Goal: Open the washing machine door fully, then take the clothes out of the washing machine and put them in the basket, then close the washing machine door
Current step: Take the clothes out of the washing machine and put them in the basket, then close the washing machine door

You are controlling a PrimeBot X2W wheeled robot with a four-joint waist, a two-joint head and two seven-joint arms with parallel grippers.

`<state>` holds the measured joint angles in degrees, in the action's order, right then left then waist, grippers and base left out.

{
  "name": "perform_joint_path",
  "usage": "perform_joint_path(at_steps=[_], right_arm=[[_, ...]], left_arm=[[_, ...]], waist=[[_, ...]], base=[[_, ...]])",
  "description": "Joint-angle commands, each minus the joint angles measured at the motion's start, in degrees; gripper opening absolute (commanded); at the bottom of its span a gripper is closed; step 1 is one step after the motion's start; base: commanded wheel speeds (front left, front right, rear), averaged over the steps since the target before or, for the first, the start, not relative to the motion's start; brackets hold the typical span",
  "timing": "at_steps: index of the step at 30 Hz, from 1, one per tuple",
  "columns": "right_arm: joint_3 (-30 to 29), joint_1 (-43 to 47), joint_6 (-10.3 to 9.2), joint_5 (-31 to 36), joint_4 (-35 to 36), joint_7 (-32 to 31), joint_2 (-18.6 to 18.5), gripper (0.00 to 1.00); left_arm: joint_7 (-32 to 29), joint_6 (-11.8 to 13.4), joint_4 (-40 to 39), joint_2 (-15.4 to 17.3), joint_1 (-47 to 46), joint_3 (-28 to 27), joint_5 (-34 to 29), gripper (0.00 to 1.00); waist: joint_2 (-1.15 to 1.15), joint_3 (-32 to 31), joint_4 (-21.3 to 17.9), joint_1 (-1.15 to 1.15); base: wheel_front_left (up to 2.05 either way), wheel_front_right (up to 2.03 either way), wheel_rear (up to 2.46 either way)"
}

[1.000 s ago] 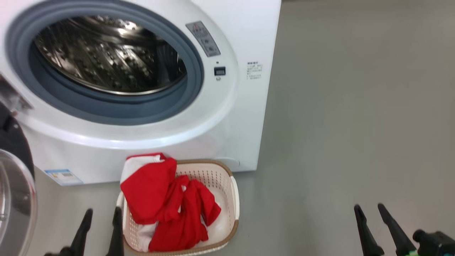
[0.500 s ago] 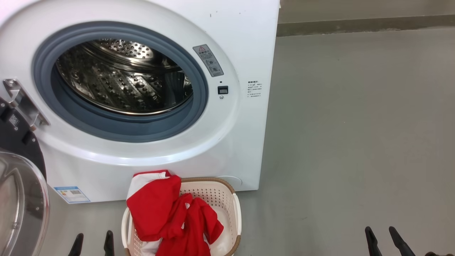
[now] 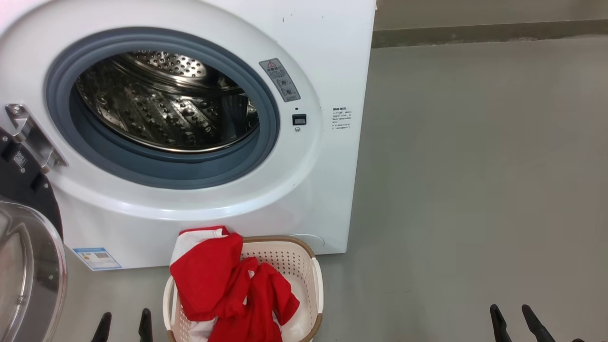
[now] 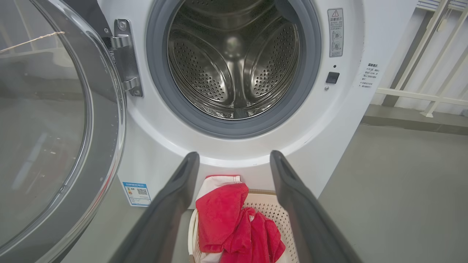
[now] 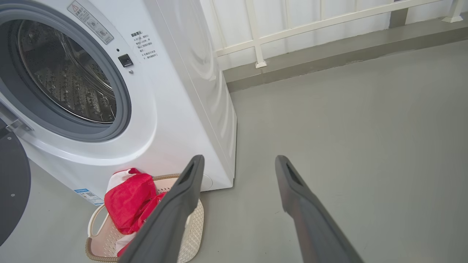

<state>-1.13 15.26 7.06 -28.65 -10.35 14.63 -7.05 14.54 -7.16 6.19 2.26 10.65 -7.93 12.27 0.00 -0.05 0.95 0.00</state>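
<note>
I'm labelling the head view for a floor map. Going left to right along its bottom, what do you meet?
Open round glass-windowed washing machine door → left gripper → cream perforated plastic basket holding bright red clothes → right gripper.

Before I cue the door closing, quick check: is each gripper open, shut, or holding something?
Left gripper: open, holding nothing.
Right gripper: open, holding nothing.
</note>
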Motion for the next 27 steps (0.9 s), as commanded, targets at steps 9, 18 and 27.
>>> perform_joint_path(at_steps=[9,18,27], right_arm=[[1.1,-1.4,0.43,-0.2,1.3,0.4,-0.9,1.00],[1.1,-1.5,0.43,-0.1,1.4,0.4,-0.7,1.00],[1.3,-1.5,0.43,-0.1,1.3,0.4,-0.7,1.00]], left_arm=[[0.5,-0.3,-0.7,0.6,-2.0,-1.7,-0.1,1.00],[0.5,-0.3,-0.8,0.6,-2.3,-1.3,-0.3,1.00],[0.5,-0.3,-1.0,0.6,-2.3,-1.2,0.2,1.00]], waist=[[0.00,0.1,-0.1,0.00],[0.00,0.2,0.0,0.00],[0.00,0.2,0.5,0.00]], base=[[-0.19,0.19,0.00],[-1.20,1.20,0.00],[-1.52,1.51,0.01]])
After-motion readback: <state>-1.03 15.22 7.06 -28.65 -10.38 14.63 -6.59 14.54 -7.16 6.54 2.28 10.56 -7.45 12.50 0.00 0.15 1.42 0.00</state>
